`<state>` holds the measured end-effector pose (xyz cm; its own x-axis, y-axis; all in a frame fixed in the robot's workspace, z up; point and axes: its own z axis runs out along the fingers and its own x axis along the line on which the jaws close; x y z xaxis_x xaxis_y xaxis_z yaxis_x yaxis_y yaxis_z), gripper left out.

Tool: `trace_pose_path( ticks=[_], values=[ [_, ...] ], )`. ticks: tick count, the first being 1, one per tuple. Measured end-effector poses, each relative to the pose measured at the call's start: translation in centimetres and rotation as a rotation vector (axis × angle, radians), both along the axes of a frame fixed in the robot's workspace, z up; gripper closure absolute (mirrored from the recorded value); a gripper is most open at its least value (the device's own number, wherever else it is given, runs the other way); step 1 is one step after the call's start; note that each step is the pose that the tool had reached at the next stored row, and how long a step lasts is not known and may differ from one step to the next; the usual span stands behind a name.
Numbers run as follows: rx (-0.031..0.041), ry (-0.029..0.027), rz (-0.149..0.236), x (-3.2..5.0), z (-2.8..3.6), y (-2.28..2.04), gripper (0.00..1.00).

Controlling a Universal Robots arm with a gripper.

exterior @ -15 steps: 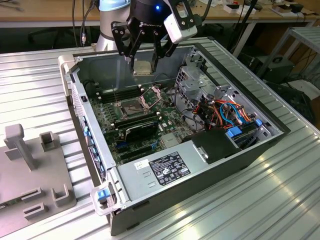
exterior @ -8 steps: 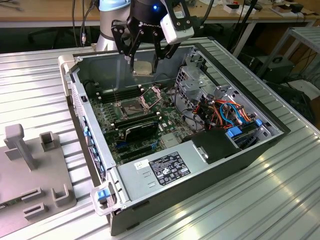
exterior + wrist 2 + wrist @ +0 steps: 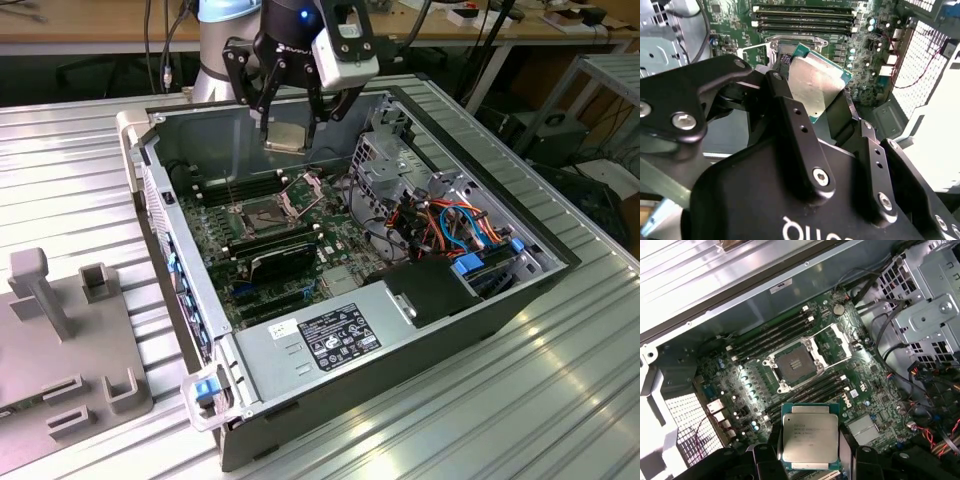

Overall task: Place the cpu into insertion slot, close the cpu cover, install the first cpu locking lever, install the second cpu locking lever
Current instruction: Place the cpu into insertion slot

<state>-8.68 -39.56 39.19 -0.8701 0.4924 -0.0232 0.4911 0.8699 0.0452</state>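
Step one in hand: my end effector (image 3: 288, 122) clamped on cpu (image 3: 285, 138) edges, upper centre of the exterior view. Slot (image 3: 262, 213) bare mid-frame, cover (image 3: 305, 189) open. Seating needs chip square to slot.

No print can be made out: the faint engraved lines on the cpu (image 3: 810, 436) face, the black-and-white label (image 3: 339, 338) on the power supply (image 3: 275, 365) and the white lettering on the hand (image 3: 287, 128) are all illegible.

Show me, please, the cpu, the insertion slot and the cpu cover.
cpu (image 3: 810, 440), first wrist view, centre of metal face.
insertion slot (image 3: 795, 364), first wrist view, socket middle.
cpu cover (image 3: 845, 337), first wrist view, bar of open frame.
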Motion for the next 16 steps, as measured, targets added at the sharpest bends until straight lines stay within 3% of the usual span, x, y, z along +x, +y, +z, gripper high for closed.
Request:
trace_pose_path(
  ticks=[4, 12, 14, 16],
  values=[
    [-0.0001, -0.0001, -0.060, 0.00, -0.02, 0.00, 0.45],
    [-0.0001, 0.0000, -0.216, 0.00, -0.07, 0.00, 0.45],
    [0.0000, 0.0000, -0.246, 0.00, -0.08, 0.00, 0.45],
    [0.0000, 0.0000, -0.248, 0.00, -0.09, 0.00, 0.45]
  ],
)
